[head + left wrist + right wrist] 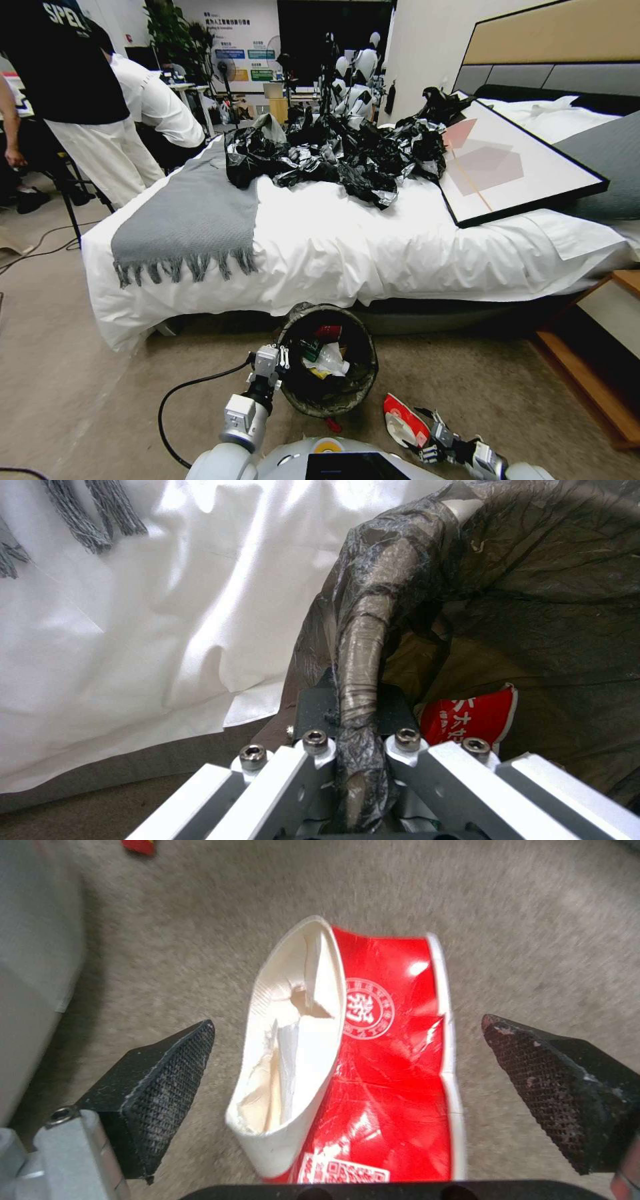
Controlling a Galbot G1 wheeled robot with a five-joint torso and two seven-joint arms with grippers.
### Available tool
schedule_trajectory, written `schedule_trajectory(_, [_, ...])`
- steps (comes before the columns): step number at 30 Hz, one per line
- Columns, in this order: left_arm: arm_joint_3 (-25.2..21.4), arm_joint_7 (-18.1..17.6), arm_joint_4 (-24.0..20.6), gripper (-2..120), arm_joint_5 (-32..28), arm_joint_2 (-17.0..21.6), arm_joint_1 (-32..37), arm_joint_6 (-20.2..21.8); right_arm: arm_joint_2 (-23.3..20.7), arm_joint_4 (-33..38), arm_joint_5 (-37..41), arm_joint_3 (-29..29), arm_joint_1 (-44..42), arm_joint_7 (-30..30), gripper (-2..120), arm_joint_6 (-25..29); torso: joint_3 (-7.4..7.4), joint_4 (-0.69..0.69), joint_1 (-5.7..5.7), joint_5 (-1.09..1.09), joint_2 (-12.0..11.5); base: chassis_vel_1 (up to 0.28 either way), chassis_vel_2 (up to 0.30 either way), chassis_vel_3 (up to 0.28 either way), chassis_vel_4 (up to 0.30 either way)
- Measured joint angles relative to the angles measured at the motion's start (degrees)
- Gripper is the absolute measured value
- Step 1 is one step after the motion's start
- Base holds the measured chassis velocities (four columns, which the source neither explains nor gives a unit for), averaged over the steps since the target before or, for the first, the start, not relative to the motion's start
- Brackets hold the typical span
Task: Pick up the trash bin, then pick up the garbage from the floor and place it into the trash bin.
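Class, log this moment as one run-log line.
left gripper: shut on bin rim | right gripper: open, straddling red cup on floor | bin: holds litter

Trash bin: crinkled black liner, translucent grey-brown at the rim. Flattened cup: glossy red with white seal print and white edging, plain white interior. Bed sheet: white. Throw: grey, fringed. Floor: beige carpet.
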Motion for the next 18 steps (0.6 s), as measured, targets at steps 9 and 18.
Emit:
schedule_trajectory(9, [0.0, 0.0, -0.3, 1, 0.2, 0.0, 0.2, 0.0, 1.9, -4.9, -0.9, -0.5, 3.6, 0.1, 85, 1.5, 0.0, 0.0, 0.0, -0.01, 0.0, 0.0, 0.0, 0.0, 0.0])
schedule_trajectory(18, [-0.1, 0.0, -0.4, 1, 0.5, -0.1, 0.4, -0.1, 2.6, -6.2, -1.0, -0.7, 5.0, -0.1, 52, 2.1, 0.0, -0.01, 0.0, -0.01, 0.0, 0.0, 0.0, 0.0, 0.0])
